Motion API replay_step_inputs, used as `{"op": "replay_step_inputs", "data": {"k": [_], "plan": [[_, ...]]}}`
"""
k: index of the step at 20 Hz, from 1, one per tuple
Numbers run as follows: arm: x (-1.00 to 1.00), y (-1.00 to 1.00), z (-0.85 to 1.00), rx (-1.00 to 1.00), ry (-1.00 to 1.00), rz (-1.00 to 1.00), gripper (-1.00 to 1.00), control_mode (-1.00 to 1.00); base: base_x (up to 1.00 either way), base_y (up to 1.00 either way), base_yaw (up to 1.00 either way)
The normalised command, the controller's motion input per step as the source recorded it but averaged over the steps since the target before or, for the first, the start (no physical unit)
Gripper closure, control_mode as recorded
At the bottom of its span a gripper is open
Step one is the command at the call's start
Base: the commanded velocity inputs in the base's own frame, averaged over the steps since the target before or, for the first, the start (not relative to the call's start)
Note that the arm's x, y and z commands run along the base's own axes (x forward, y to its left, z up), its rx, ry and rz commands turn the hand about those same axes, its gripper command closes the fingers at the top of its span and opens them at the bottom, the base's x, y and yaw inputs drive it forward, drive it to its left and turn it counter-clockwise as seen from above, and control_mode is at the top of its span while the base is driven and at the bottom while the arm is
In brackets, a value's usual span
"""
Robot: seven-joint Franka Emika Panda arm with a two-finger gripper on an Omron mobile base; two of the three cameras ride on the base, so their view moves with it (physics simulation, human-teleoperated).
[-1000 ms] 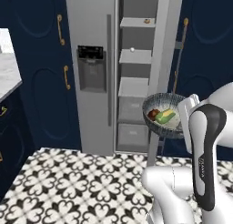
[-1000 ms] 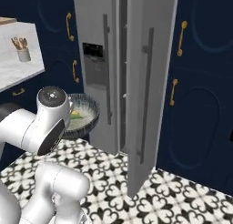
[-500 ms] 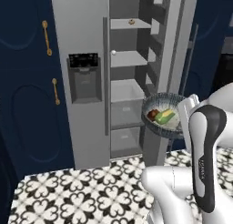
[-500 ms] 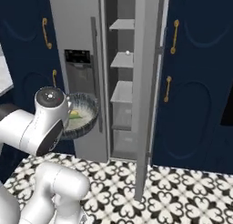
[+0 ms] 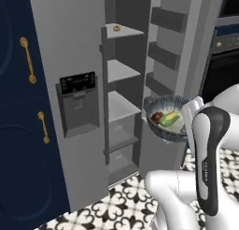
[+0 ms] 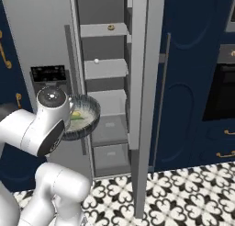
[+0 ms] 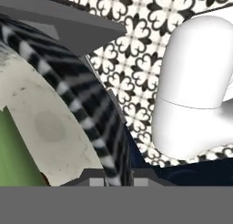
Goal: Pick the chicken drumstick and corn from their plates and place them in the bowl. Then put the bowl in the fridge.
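Base has driven closer since the earlier frames: both base views have shifted as a whole, the fridge [image 5: 84, 61] interior now fills more of each picture and its shelves face the right base camera more squarely. Relative to the arm, the bowl [image 5: 168, 124] sits as before, held up off any surface at mid-right of the left base view and at left-centre of the right base view [image 6: 85, 121], just in front of the open fridge compartment and level with the middle shelves. Inside the bowl: drumstick [image 5: 157, 117] toward the left, corn [image 5: 170, 119] touching it on the right; in the right base view the corn [image 6: 78, 115] shows as a yellow-green patch partly behind the arm. Jaws are hidden behind the wrist in both base views; they are pinched on the bowl rim, which crosses the lower left of the hand view [image 7: 86, 109] as a striped dark band with pale inside. Fridge door [image 6: 142, 96] stands open, edge-on at centre of the right base view. Patterned floor [image 5: 112, 208] along the bottom.
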Motion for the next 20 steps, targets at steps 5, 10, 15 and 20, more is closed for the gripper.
{"op": "replay_step_inputs", "data": {"k": [5,10,15,20], "plan": [[0.00,0.00,0.00,0.00,0.00,0.00,1.00,1.00,0.71,0.41,-0.07],[0.00,0.00,0.00,0.00,0.00,0.00,1.00,1.00,0.53,0.15,0.01],[0.00,0.00,0.00,0.00,0.00,0.00,1.00,1.00,0.39,-0.13,0.09],[0.00,0.00,0.00,0.00,0.00,0.00,1.00,1.00,0.52,-0.32,0.20]]}}
